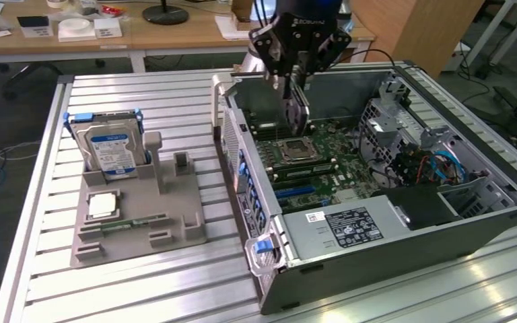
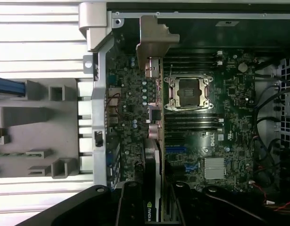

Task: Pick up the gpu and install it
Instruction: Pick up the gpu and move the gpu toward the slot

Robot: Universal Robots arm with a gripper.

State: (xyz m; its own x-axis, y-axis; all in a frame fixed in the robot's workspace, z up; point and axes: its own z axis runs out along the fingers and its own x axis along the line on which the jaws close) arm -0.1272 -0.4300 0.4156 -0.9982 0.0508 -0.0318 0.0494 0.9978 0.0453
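Observation:
My gripper hangs over the open computer case and is shut on the gpu. The card hangs edge-down, thin and dark, over the motherboard beside the CPU socket. In the wrist view the gpu shows edge-on with its silver bracket at the far end, near the case's rear wall. My gripper has black fingers on either side of the card. The card's lower edge is still above the board.
A grey fixture on the slatted aluminium table holds a silver hard drive with a blue-white label and a narrow green memory stick. Inside the case sit the power supply and cables. A wooden desk stands behind.

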